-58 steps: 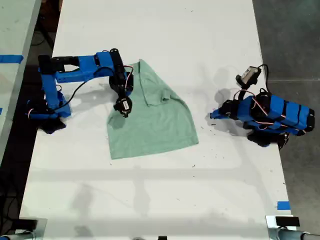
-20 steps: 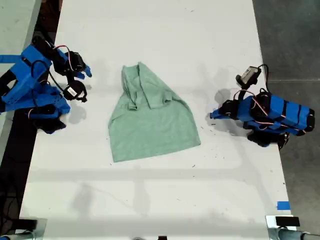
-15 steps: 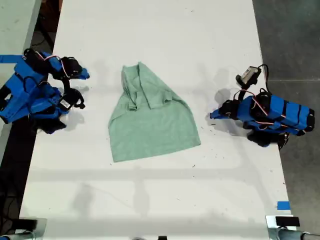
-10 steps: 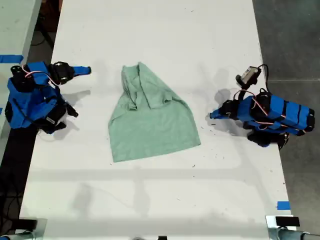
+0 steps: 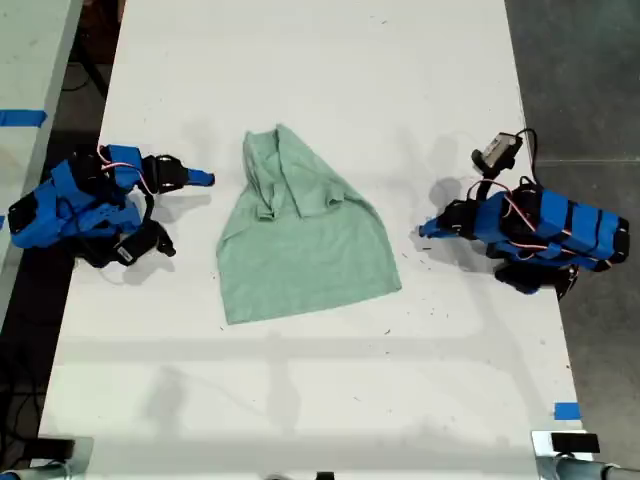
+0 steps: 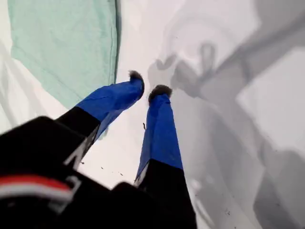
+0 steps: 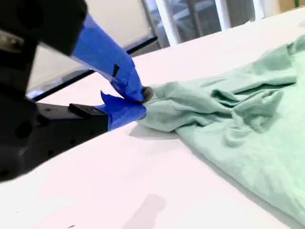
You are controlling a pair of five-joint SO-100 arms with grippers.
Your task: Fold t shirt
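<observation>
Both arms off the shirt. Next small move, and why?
Probably open my second gripper and ease it toward the bunched end of the shirt. Its jaws look shut, close beside the cloth but not on it, and that end lies wrinkled, not flat. My first gripper hangs slightly open over bare table, apart from the hem.

Bare table [image 5: 300, 400] all round the t shirt [image 5: 300, 240] (both arms folded aside).

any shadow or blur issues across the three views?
Exterior view: sharp, even light, soft arm shadows on the white table. First wrist view: heavy overlapping grey shadows beyond the fingers, camera housing blurred up close. Second wrist view: t shirt folds crisp, near gripper body dark and soft, background windows slightly out of focus.
</observation>
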